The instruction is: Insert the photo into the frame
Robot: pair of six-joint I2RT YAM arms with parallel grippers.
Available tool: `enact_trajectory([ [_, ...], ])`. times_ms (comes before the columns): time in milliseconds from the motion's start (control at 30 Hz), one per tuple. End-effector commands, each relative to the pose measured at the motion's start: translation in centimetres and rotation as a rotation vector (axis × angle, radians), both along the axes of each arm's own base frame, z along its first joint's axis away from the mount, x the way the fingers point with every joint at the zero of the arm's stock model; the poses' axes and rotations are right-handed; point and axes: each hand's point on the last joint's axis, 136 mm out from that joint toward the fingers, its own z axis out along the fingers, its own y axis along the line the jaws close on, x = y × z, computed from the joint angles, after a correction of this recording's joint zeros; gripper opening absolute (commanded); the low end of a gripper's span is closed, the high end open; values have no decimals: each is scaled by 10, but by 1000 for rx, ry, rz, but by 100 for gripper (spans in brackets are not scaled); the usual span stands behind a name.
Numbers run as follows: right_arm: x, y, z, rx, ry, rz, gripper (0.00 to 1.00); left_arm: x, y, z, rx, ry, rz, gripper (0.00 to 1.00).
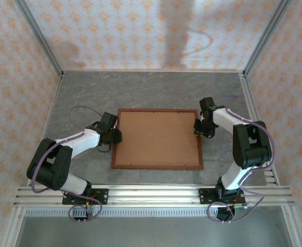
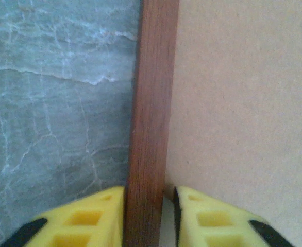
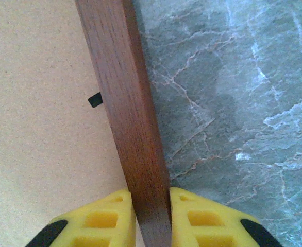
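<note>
While left hand (image 2: 150, 198) and right hand (image 3: 150, 194) straddle its side rails, thin reddish-brown frame (image 1: 158, 166), apparently face-down, brown board (image 1: 158, 138) up.

Soft, even light; shadows on the rear wall (image 1: 171, 36); wrist views blurry.

table (image 1: 156, 87): grey marble | brown board (image 1: 158, 139): flat, mid-table | walls (image 1: 140, 31): patterned wallpaper | metal rail (image 1: 156, 193): near edge
</note>
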Motion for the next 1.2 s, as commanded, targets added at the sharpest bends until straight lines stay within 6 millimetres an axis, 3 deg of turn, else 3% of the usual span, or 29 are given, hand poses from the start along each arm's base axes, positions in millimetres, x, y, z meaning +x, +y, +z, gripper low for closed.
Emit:
enact_trajectory([
  [0,7,-8,-2,-50,-12,-5,19,-2,6,11,58,22,-9,39],
  [233,9,-8,-3,-53,-17,1,19,37,22,38,109,-42,31,45],
  [567,14,-6,-1,-42,-35,2,19,82,37,39,204,-28,54,40],
  [800,14,-6,0,-41,-39,4,19,92,31,25,191,8,40,38],
  [1167,13,-5,-1,-32,-33,0,19,91,21,-4,172,59,18,37],
])
